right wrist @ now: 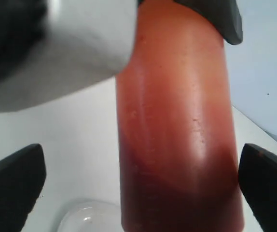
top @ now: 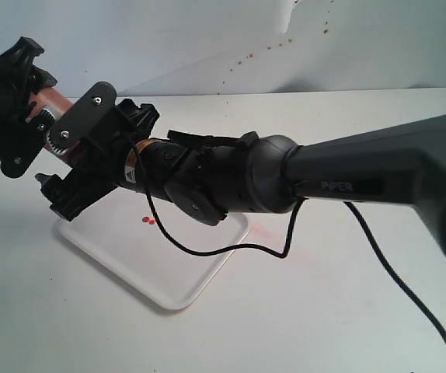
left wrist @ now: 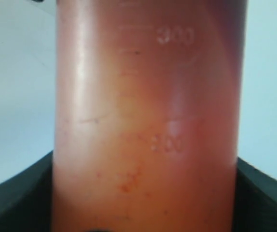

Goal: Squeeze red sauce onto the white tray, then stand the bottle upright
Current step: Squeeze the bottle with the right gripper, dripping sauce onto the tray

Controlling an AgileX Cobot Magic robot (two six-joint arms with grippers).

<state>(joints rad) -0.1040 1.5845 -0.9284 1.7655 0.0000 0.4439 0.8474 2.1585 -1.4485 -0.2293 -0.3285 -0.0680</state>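
Left gripper [left wrist: 143,208] clamps the bottle [left wrist: 148,96] aloft; right gripper [right wrist: 138,186] straddles it, jaws apart, and should squeeze gently so red sauce [top: 149,221] lands inside the white tray [top: 168,280].

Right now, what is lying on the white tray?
Two small drops of red sauce show on the white tray. Its far part is hidden behind the right gripper, so more cannot be ruled out.

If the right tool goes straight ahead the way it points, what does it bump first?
The bottle: it sits dead ahead, between the sides of the open right tool, seemingly with nothing nearer.
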